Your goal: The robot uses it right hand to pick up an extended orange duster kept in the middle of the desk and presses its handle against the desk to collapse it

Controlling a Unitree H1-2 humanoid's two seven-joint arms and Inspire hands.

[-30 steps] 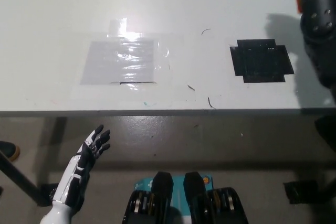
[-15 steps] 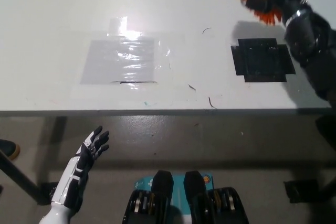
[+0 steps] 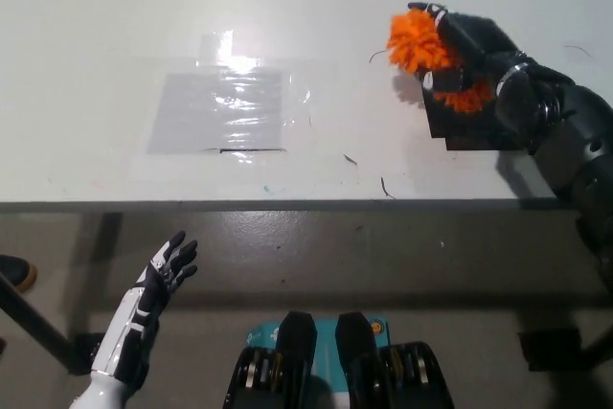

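- Since half a second ago my right hand (image 3: pixel 476 45) has swung down and toward nine o'clock, from the top right corner to just over the black patch (image 3: pixel 479 126) on the bench (image 3: pixel 115 35); a second ago only the forearm showed at the right edge.
- The orange duster (image 3: pixel 419 43) has come along with it, and its fluffy head now sits at about one o'clock from the picture's centre, sticking out at the nine o'clock side of the hand.
- My right hand is opening around the duster; more orange fluff shows below the fingers, at the patch's top edge. I cannot see the handle or tell whether it touches the bench.
- The black patch is half covered by the hand and forearm.
- The clear taped sheet (image 3: pixel 222 110) lies at about eleven o'clock from centre, well apart from the duster.
- My left hand (image 3: pixel 165 273) rests at about seven o'clock, below the bench's front edge, fingers spread and holding nothing, unchanged.
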